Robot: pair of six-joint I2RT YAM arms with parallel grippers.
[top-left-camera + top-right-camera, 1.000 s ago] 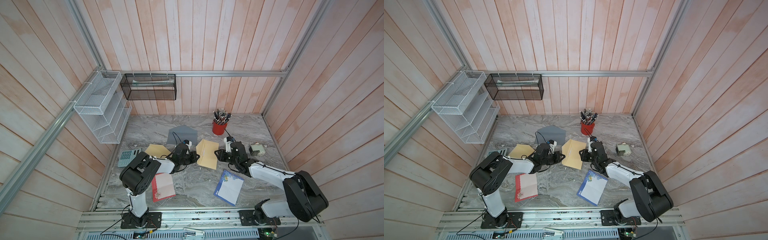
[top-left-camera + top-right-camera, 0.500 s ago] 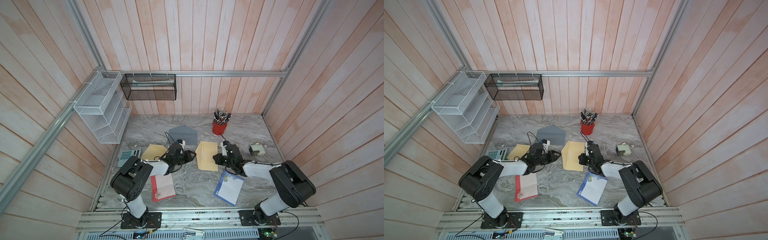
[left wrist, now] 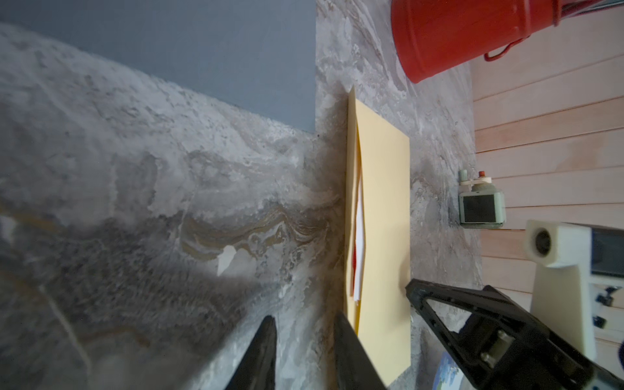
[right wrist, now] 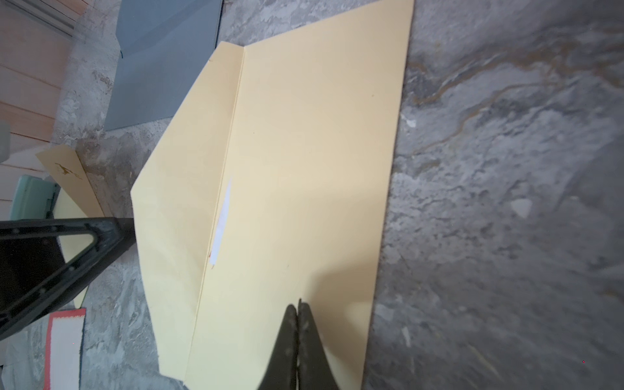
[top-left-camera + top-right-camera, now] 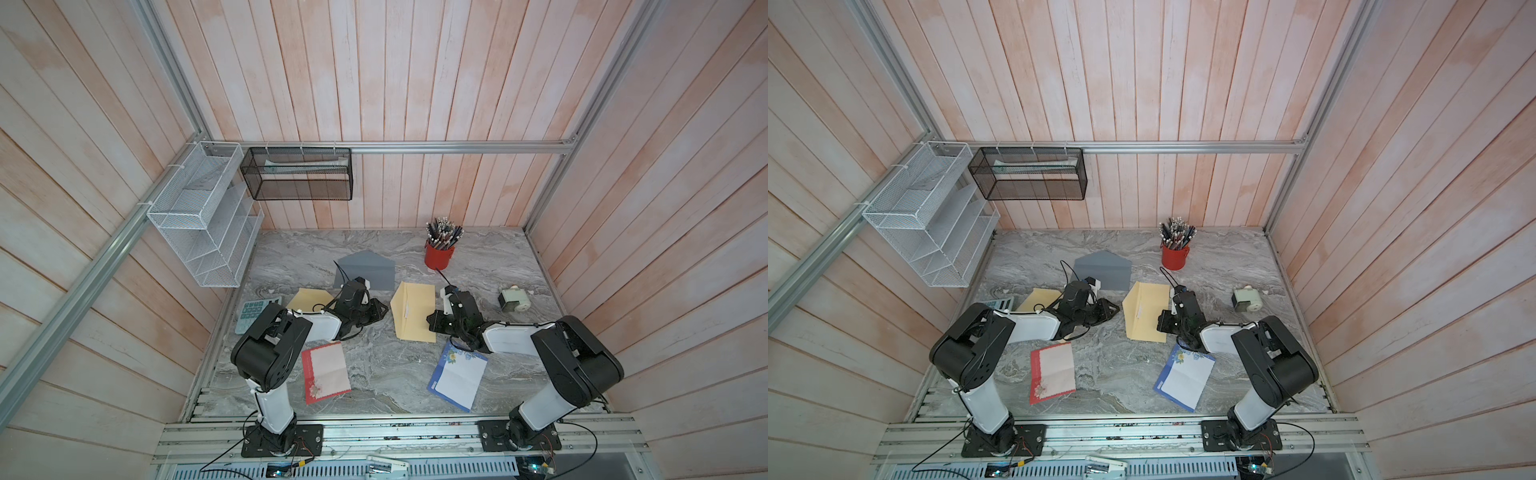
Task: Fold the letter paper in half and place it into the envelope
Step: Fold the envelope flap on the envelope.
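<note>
The cream envelope lies flat near the middle of the worktop, a grey marble-veined slab, between my two arms. It is smooth matte paper, a long rectangle. Its pointed flap is open and tilted up on the side toward the left arm. The letter paper is inside. All I see of it is a thin white sliver with a trace of red edge at the mouth, along the flap's crease.

The right tool has its two dark fingers pressed together into a single point, with nothing visible between them. That point sits low over the envelope's plain face, and I cannot tell whether it touches the paper. The left tool stands partly apart with bare marble showing in the gap — it has hold of nothing. One of its fingers is just beside the flap's tip, but I can't judge contact.

Both top views show the rest. A slate-grey envelope with a peaked flap lies farther back, and a red tin bristling with pencils stands beyond the right tool. A small pale-green sharpener sits off to the right. A second cream envelope is partly under the left arm. Nearer the bases lie two flat sheets — a red-bordered sheet and a blue-bordered sheet with flowers at one corner.
</note>
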